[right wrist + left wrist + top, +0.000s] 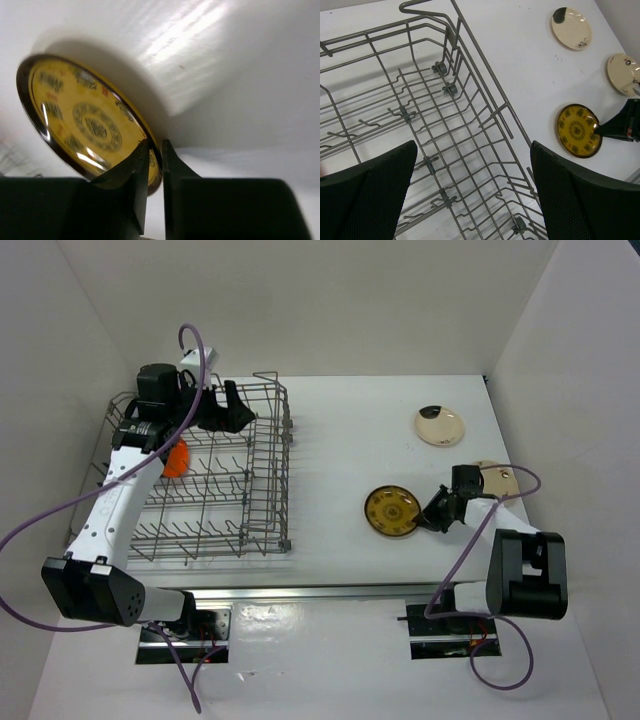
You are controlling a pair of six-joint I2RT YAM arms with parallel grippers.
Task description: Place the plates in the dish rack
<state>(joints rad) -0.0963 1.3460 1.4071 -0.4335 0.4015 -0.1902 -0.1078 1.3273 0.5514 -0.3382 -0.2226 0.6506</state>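
right gripper [155,150]: jaws drawn close together, clamped on the rim of the yellow-brown plate [391,511]. the wrist view shows the dark rim caught between the two fingers [134,192], with the patterned face turned toward the camera. this plate is on the white table [340,430], to the right of the dish rack [262,470] and well apart from it. cannot tell whether the gripped edge is off the surface.

left gripper [226,410]: jaws spread wide, nothing between them. it hangs over the far right part of the rack, and its wrist view looks down on the bare wire floor and tines.

orange plate [177,458]: inside the rack, on the left side, partly hidden by the left arm. cannot tell whether it is upright or leaning.

dark-marked cream plate [439,426]: lying flat on the table, far right, apart from everything else.

second cream plate [497,478]: near the right wall, closer in than the dark-marked one, partly covered by the right arm.
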